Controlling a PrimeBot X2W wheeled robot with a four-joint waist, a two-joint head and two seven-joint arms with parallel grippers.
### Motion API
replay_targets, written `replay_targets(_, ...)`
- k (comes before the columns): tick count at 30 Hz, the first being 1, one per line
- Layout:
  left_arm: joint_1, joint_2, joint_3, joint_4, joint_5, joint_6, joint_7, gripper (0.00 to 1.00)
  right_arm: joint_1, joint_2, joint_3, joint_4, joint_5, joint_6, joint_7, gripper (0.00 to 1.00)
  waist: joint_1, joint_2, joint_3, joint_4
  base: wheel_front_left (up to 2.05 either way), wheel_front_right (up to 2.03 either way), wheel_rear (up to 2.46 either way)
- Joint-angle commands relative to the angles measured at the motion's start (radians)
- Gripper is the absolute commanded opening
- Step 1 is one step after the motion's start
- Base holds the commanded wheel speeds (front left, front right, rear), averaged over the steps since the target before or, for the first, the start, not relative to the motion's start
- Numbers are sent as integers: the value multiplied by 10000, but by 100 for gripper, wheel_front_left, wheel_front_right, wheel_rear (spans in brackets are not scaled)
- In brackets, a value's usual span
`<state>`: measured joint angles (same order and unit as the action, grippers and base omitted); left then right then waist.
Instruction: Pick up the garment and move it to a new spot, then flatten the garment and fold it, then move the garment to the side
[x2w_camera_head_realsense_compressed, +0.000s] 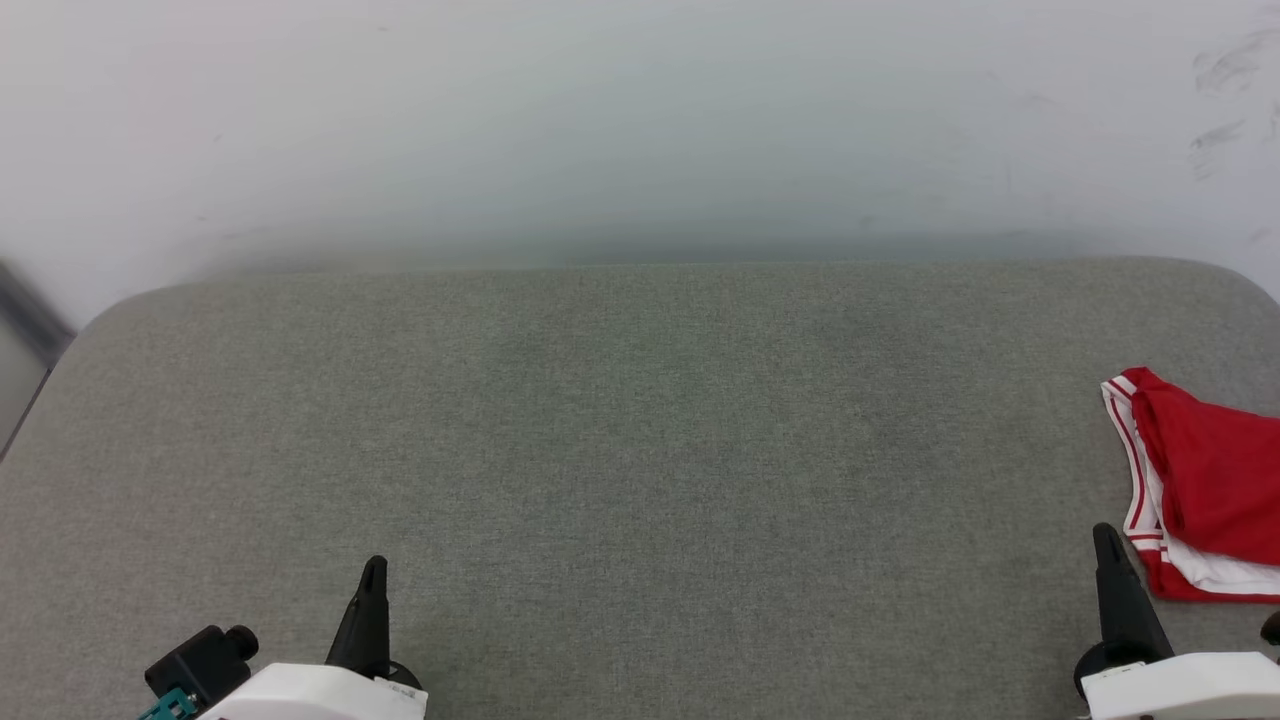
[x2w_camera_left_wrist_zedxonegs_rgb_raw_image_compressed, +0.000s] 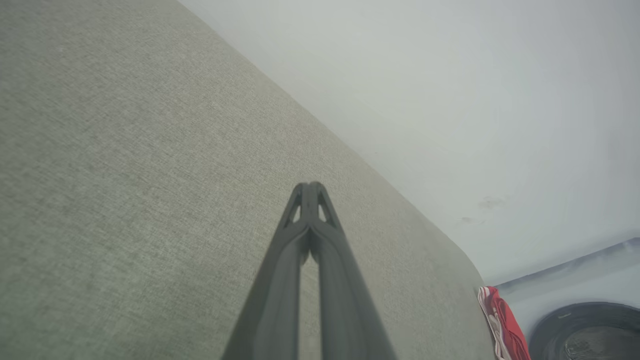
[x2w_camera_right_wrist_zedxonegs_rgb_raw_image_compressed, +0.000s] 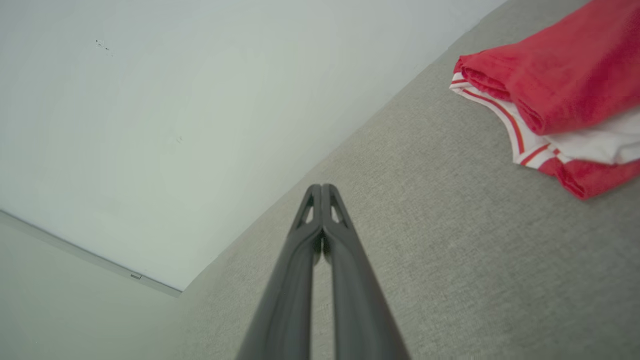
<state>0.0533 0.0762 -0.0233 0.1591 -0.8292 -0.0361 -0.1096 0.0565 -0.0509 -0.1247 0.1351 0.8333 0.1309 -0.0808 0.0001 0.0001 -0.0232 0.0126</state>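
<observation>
The garment (x2w_camera_head_realsense_compressed: 1205, 480) lies folded in a red bundle with white-and-red striped trim at the far right of the grey padded table (x2w_camera_head_realsense_compressed: 640, 430), partly cut by the head view's edge. It appears again in the right wrist view, garment (x2w_camera_right_wrist_zedxonegs_rgb_raw_image_compressed: 555, 85), at the upper right, and as a thin red sliver, garment (x2w_camera_left_wrist_zedxonegs_rgb_raw_image_compressed: 502, 320), in the left wrist view. My right gripper (x2w_camera_head_realsense_compressed: 1104, 535) is shut and empty, just left of the bundle's near corner. My left gripper (x2w_camera_head_realsense_compressed: 374, 568) is shut and empty near the front left. Both pairs of fingertips touch in the wrist views: left gripper (x2w_camera_left_wrist_zedxonegs_rgb_raw_image_compressed: 309, 186), right gripper (x2w_camera_right_wrist_zedxonegs_rgb_raw_image_compressed: 321, 187).
A pale wall (x2w_camera_head_realsense_compressed: 640, 120) rises behind the table's far edge. A dark round object (x2w_camera_left_wrist_zedxonegs_rgb_raw_image_compressed: 590, 332) sits on the floor past the table's right end. The table's corners are rounded, and its left edge drops off at the far left.
</observation>
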Motion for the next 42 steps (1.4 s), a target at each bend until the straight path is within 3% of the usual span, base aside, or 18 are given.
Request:
replay_targets(1, -260, 34, 76, -50, -410, -89, 82, 0, -312, -2, -3, -31, 399, -1, 93, 0, -1, -1, 6, -2, 0, 0, 0)
replay_targets(42, -1099, 33, 608, 474, -4957, -617, 1173, 0, -1135, 6, 62, 639, 4738, -1, 1188, 0, -1, -1, 134, -64, 0, 0, 0)
